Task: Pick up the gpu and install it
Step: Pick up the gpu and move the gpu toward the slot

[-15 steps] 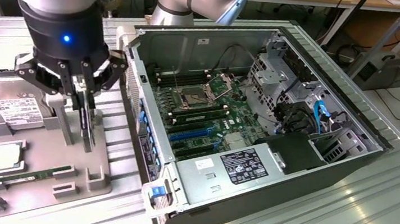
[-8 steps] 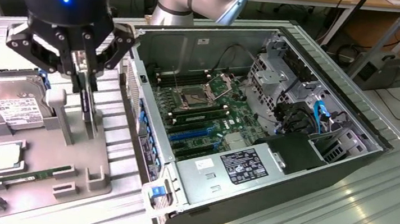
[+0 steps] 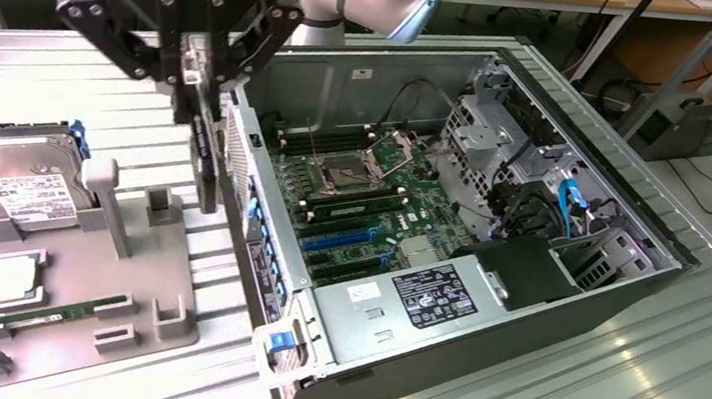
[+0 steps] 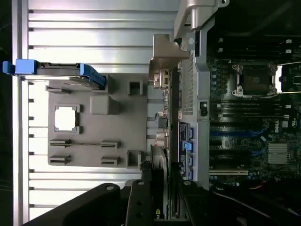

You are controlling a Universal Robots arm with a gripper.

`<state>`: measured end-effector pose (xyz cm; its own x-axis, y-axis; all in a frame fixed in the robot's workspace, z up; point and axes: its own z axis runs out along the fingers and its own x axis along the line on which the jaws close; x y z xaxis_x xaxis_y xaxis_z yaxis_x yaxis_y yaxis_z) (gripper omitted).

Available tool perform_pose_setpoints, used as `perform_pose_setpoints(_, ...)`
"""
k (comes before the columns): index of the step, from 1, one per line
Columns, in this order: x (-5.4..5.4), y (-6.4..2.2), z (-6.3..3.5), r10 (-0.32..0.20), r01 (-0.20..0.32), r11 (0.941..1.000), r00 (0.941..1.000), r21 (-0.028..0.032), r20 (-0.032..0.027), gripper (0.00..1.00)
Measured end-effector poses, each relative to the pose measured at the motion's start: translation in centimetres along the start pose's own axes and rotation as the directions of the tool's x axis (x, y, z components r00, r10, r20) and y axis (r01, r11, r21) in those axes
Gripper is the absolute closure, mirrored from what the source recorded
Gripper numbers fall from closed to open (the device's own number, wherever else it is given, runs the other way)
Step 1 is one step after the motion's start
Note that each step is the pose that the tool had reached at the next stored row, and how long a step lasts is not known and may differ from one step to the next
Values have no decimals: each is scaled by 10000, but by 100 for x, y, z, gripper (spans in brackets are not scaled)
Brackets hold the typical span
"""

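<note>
**A:** While you're holding at this height, where's the gpu [image 3: 208, 168] sitting rel. to the end effector [image 3: 205, 107]?

**B:** It's hanging straight below it. The end effector is clamping on the card's upper edge, and the card is standing on edge w/ its thin side facing the exterior cam. You're holding it up in the air; it's looking clear of what's below.

**A:** And vs. the case [image 3: 342, 82]?

**B:** You're hovering just outside its rear wall [image 3: 243, 161], on the exterior view's left, above the grey fixture tray [image 3: 66, 267] on the tabletop [image 3: 656, 395]. The blue slots [image 3: 340, 238] are lying inside, to the exterior view's right of the card, past that wall.

**A:** Long axis?

**B:** Going by the wrist view, the card's edge is running alongside the rear wall, so approx. crosswise to the slots. I'd say that's the gap you're facing: the wall is standing between card and slots, and the two aren't lining up.
</note>
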<state>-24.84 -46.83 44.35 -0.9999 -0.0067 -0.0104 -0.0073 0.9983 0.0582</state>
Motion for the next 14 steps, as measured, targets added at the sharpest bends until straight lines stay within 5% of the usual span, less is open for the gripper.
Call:
perform_pose_setpoints(6,-401,-12,-54,-14,14,10000,10000,-57,-17,74)
perform_pose_setpoints(14,-817,-18,-8,-43,43,10000,10000,-46,-45,74)
